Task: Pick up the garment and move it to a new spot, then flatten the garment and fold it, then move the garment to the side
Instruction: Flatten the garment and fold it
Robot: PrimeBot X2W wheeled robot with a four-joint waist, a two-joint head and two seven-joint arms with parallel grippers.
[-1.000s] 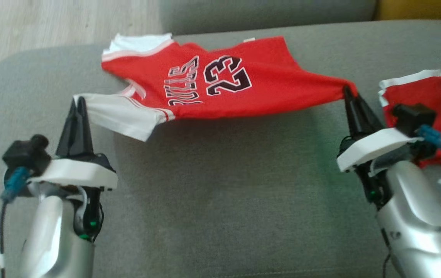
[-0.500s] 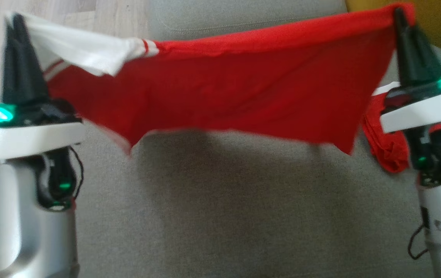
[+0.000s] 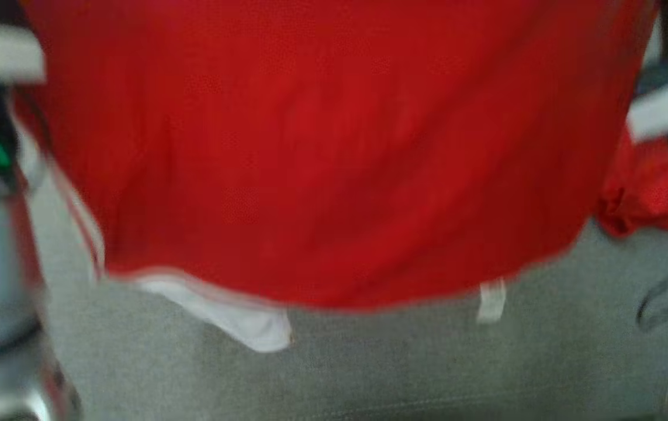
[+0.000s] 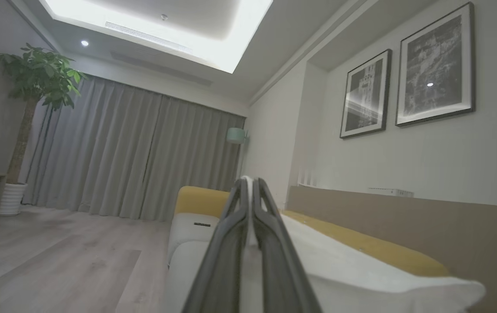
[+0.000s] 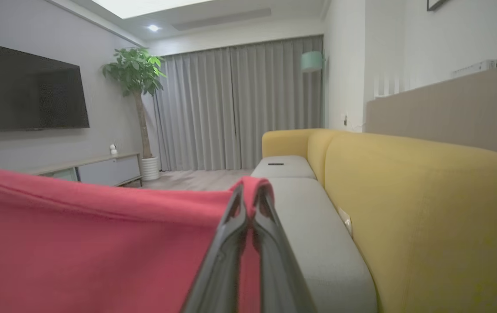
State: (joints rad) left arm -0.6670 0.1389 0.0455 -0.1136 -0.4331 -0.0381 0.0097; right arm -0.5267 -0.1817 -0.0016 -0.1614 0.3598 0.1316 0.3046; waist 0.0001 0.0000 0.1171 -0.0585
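The garment (image 3: 334, 146), a red jersey with white trim, hangs spread in front of the head camera, its lower hem and a white sleeve edge dangling over the grey sofa seat (image 3: 369, 362). In the left wrist view my left gripper (image 4: 250, 184) is shut on the garment's white cloth (image 4: 361, 269), which trails off to the right. In the right wrist view my right gripper (image 5: 250, 189) is shut on a red corner of the garment (image 5: 78, 243), which stretches off to the left. The head view is blurred, with both wrists at its side edges.
A second red cloth (image 3: 637, 193) lies on the seat at the right. The yellow sofa back (image 5: 426, 208) runs along the right of the right wrist view. Beyond are wood floor (image 4: 48, 252), grey curtains, a potted plant (image 5: 137, 87) and a wall television (image 5: 26, 87).
Both arms have lifted the garment off the seat, from stretched low across the sofa to hanging high and close before the head camera. Both grips have held.
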